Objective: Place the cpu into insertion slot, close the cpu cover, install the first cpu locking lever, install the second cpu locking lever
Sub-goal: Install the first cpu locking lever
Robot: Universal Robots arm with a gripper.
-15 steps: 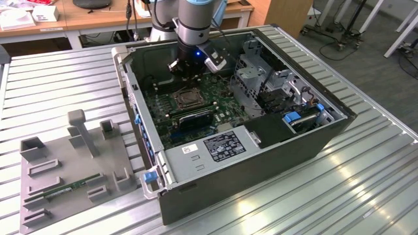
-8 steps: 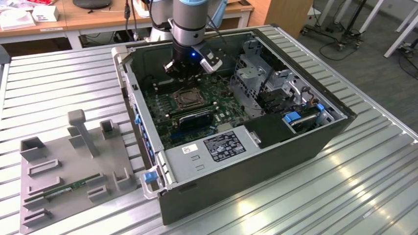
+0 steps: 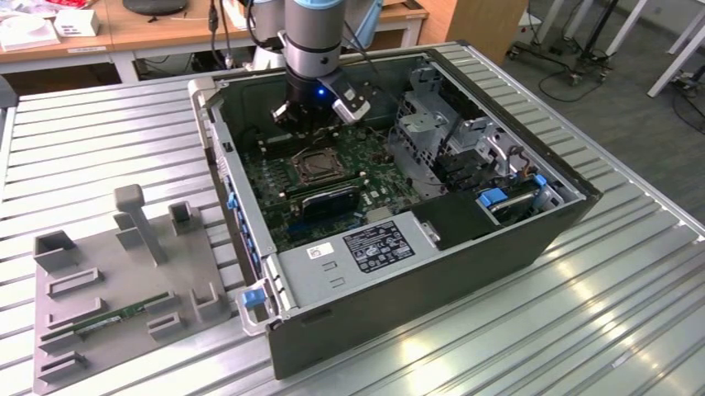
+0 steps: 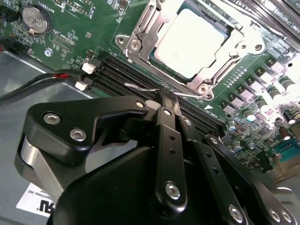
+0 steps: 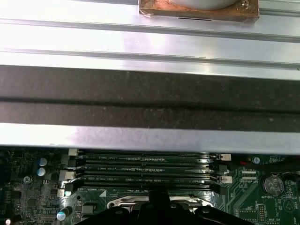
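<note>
The cpu (image 4: 192,40) lies flat in the insertion slot (image 3: 312,167) on the green motherboard (image 4: 84,28). The silvery cpu cover (image 4: 140,33) is folded down around it, framing its metal top. A thin wire locking lever (image 4: 138,86) runs along the socket's edge beside the memory slots. My gripper (image 4: 168,98) is shut, and its tips rest against that wire. In the exterior view the gripper (image 3: 312,124) hangs inside the open case, just behind the socket. The first wrist view has the gripper (image 5: 157,199) at the socket's rim (image 5: 122,202).
Black memory slots (image 5: 145,171) lie right beside the fingertips. A red and black cable (image 4: 42,82) and a coin battery (image 4: 36,18) sit nearby. The drive cage (image 3: 441,132) and case walls (image 3: 226,165) box in the board. A grey fixture (image 3: 121,280) holds a green memory stick (image 3: 115,318).
</note>
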